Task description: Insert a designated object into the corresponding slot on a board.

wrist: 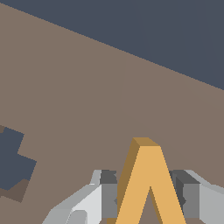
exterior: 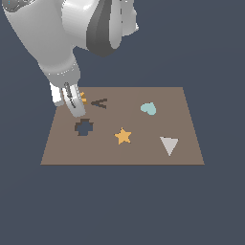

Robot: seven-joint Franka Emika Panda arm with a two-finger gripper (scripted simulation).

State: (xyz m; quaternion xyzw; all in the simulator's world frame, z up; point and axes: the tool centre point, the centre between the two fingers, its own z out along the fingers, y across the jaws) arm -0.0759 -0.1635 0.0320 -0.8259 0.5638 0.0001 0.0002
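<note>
The designated object point(wrist: 148, 183) is a flat orange A-shaped piece, and my gripper point(wrist: 146, 192) is shut on it, with grey fingers point(wrist: 109, 192) pressed against its two limbs just over the board point(wrist: 87, 87). In the exterior view only an orange tip of the designated object point(exterior: 82, 98) peeks out beside the gripper point(exterior: 76, 109), near the board's point(exterior: 143, 153) far corner on the exterior view's left. The slot point(exterior: 99, 103), a dark brown A-shaped recess, lies a short way toward the exterior view's right of the gripper. It does not show in the wrist view.
A cross-shaped dark-blue hole point(exterior: 84, 127) point(wrist: 11, 162) lies just in front of the gripper. An orange star point(exterior: 123, 136), a teal heart point(exterior: 149, 108) and a pale triangle point(exterior: 169, 145) sit on the board. The arm's bulky white links point(exterior: 72, 28) hang over the far left.
</note>
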